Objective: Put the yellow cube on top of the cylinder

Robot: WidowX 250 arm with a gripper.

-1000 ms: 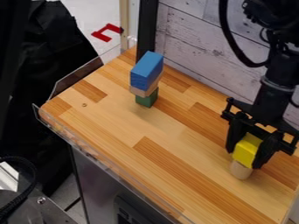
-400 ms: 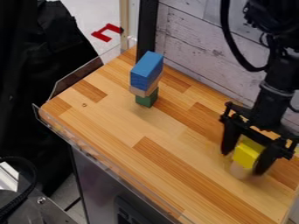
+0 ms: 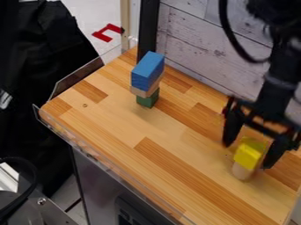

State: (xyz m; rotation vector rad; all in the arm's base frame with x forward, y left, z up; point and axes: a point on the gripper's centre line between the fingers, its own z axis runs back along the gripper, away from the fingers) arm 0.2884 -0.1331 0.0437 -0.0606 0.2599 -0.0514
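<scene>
Fingers [image 3: 233, 127] of the black two-finger gripper [image 3: 248, 155] spread wide, one either side of the yellow cube [image 3: 247, 154], presumably so lifting clears it without dragging. Cube sits on the pale wooden cylinder [image 3: 241, 171], which stands upright on the wooden bench [image 3: 117, 118] and bears it. Placement judged done; a sideways brush could topple it.

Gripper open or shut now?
Open: the gripper has its fingers apart, one to each side of the yellow cube, with gaps between them and it.
</scene>
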